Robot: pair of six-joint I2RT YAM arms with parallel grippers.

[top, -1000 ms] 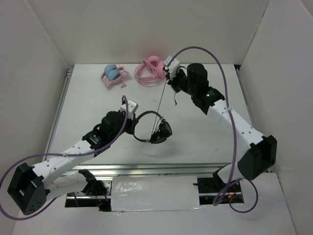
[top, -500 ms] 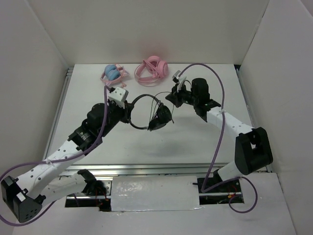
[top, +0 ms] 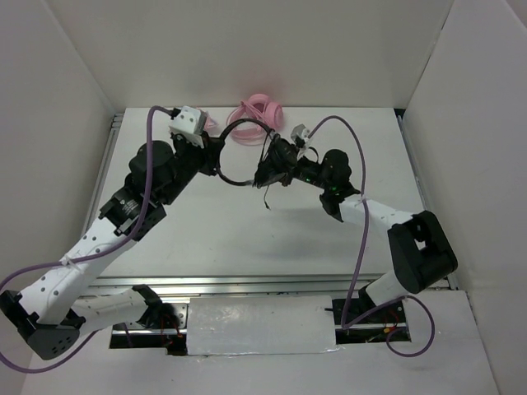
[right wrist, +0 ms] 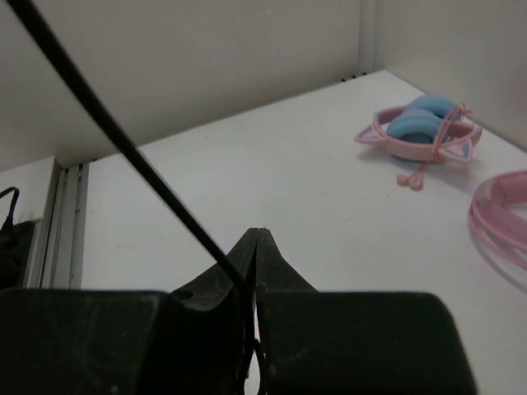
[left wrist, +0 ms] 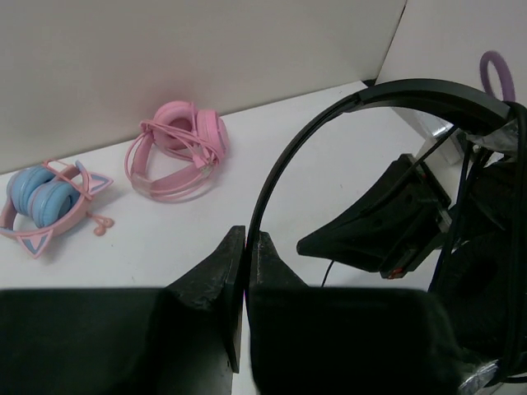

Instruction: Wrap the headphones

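— Where are the small black on-ear headphones (top: 239, 123)?
— Lifted above the white tabletop (top: 247, 239), just beside the larger all-pink headphones (top: 257, 113). My left jaws are pressed together on the thin headband (left wrist: 428, 89).
— And your right jaws?
— They are closed on the thin black cable (right wrist: 123, 140), near the same pink headphones.

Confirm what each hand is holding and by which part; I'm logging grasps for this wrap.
The headphones: left hand pinches the headband, right hand pinches the thin cable.
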